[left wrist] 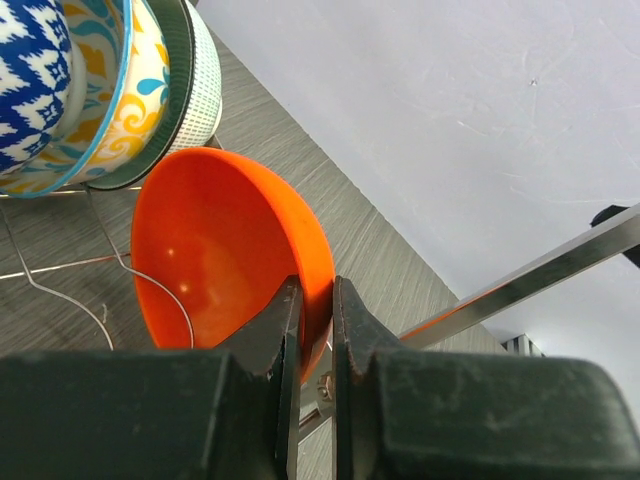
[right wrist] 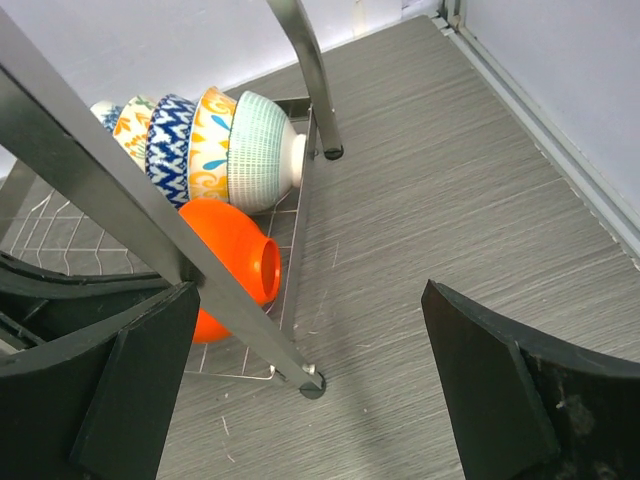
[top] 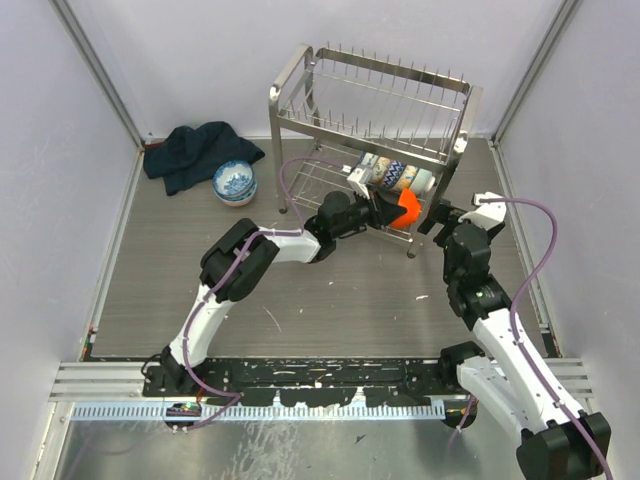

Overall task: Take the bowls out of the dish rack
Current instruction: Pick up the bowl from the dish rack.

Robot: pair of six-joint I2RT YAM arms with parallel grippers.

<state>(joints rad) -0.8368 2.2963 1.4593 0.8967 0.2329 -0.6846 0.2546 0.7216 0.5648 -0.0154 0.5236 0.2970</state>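
Rack frame (right wrist: 100, 170) and stacked bowls (right wrist: 215, 145) crowd orange bowl (left wrist: 220, 250).

Site: robot test cell, lab type. You have: plain white wall panels (top: 200, 50) in metal corner posts (top: 98, 75), enclosing a grey wood-grain table (top: 330, 310); aluminium rail (top: 100, 377) along its near edge. Kitchen goods present: dish rack (top: 276, 110), bowls (top: 395, 176), dark cloth (top: 195, 150) at the far left corner.

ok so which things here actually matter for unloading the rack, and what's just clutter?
Job:
- dish rack
- orange bowl, rim pinched in the left tool
- row of patterned bowls on edge in the lower tier
- blue-and-white bowl, out on the table

Lying about:
- dark cloth, back left
- right tool, open, holding nothing, beside the rack
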